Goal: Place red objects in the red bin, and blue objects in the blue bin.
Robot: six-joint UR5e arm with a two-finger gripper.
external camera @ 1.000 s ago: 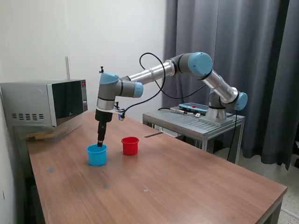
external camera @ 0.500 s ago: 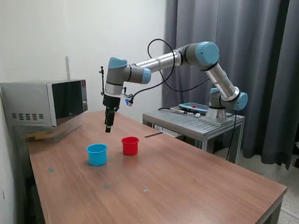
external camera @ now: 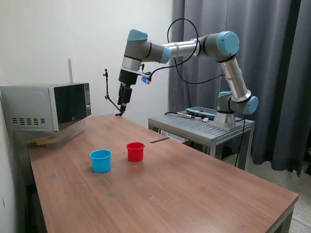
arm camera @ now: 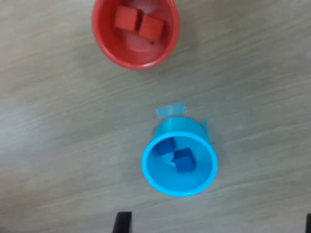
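The two blue cubes (arm camera: 175, 155) lie inside the light blue cup (arm camera: 179, 158), touching each other on its floor, and the two red cubes (arm camera: 139, 23) lie side by side and touching inside the red cup (arm camera: 135, 33). All four cubes are well below the gripper (external camera: 123, 103), which hangs high above the table (external camera: 194, 194), raised well clear of both cups and holding nothing. In the exterior view the light blue cup (external camera: 100, 160) stands upright on the table, and the red cup (external camera: 135, 151) stands upright just beside it toward the exterior view's right, apart and not touching. The gripper sits above and to the right of the light blue cup, toward the red cup's side. A small strip of light blue tape (arm camera: 170, 110) lies on the table against the light blue cup's outer wall. In the wrist view two dark fingertips (arm camera: 122, 223) show at the picture's edge, set wide apart, so the jaws stand open with nothing between them. A microwave (external camera: 47, 106) stands on the table beyond the light blue cup, toward the exterior view's left.
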